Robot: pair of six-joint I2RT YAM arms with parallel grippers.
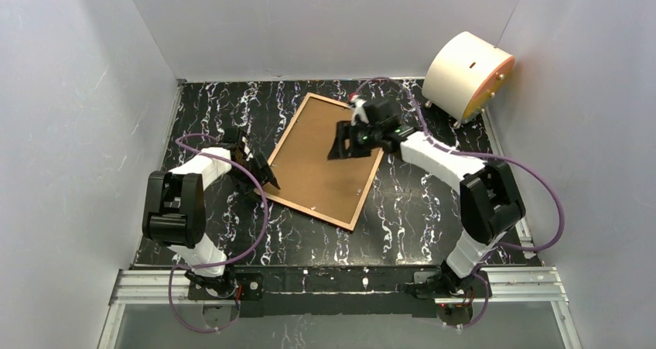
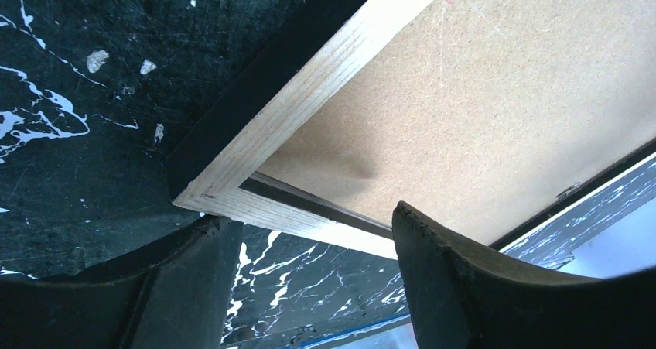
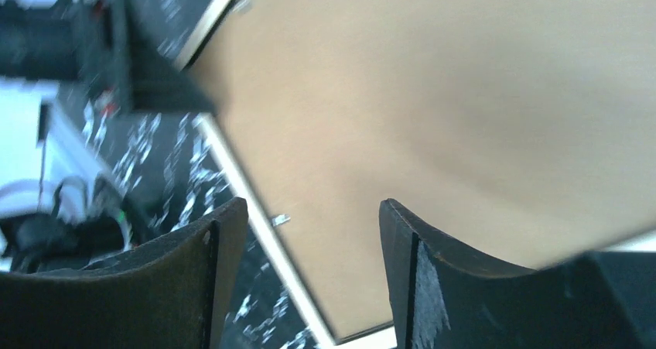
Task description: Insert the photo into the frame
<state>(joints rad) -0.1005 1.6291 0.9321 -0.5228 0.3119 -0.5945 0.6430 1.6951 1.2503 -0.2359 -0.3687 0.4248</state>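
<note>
The frame [image 1: 287, 142] lies face down on the black marbled table, its light wood edge up, with a plain brown backing board [image 1: 321, 167] inside it. The photo is hidden. My left gripper [image 1: 268, 180] is open at the frame's near left corner. In the left wrist view the wood corner [image 2: 232, 186] sits just past my gripper [image 2: 317, 287], and nothing is between the fingers [image 2: 464, 279]. My right gripper [image 1: 341, 145] is open above the board's far right part. In the blurred right wrist view it [image 3: 313, 279] hangs over the board [image 3: 433, 94] and the frame edge [image 3: 263, 225].
A cream cylinder with an orange face [image 1: 466, 74] stands on small legs at the back right corner. White walls close in the table [image 1: 433, 210] on three sides. A purple cable loops beside each arm.
</note>
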